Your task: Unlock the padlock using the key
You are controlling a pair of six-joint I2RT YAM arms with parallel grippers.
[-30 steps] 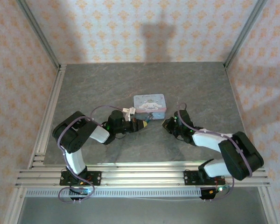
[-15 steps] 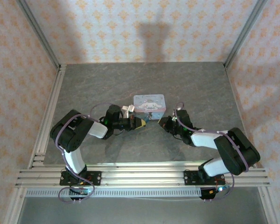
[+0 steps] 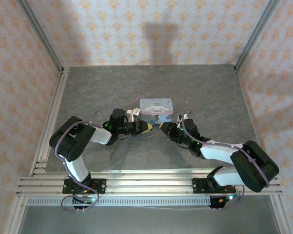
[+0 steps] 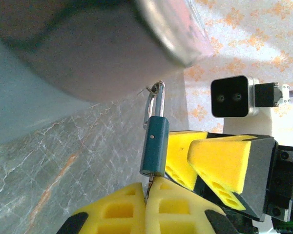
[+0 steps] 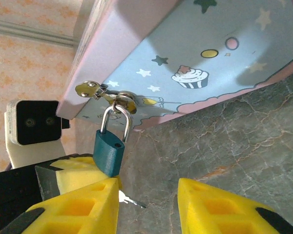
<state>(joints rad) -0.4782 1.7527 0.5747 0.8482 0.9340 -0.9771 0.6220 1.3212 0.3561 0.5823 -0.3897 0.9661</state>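
The teal padlock (image 5: 109,154) hangs by its silvery shackle from the hasp of the pale blue cartoon tin (image 5: 185,53), and its body hangs clear of the table. In the left wrist view my left gripper (image 4: 147,196) is shut on the thin key (image 4: 149,185). The key's blade points up at the bottom of the padlock (image 4: 155,146). In the right wrist view the bare key (image 5: 131,199) tip lies just below the padlock. My right gripper (image 5: 149,209) is open, with its left finger beside the padlock. From above, both grippers (image 3: 147,127) (image 3: 163,126) meet in front of the tin (image 3: 156,106).
The tin stands mid-table with grey marbled table surface (image 3: 205,87) around it. Patterned walls and aluminium rails (image 3: 49,122) close in the sides. The right gripper's yellow fingers (image 4: 224,158) sit close to the right of the padlock in the left wrist view.
My right gripper has moved left toward the padlock, closing the gap to the left gripper. The left gripper has crept slightly toward the tin.
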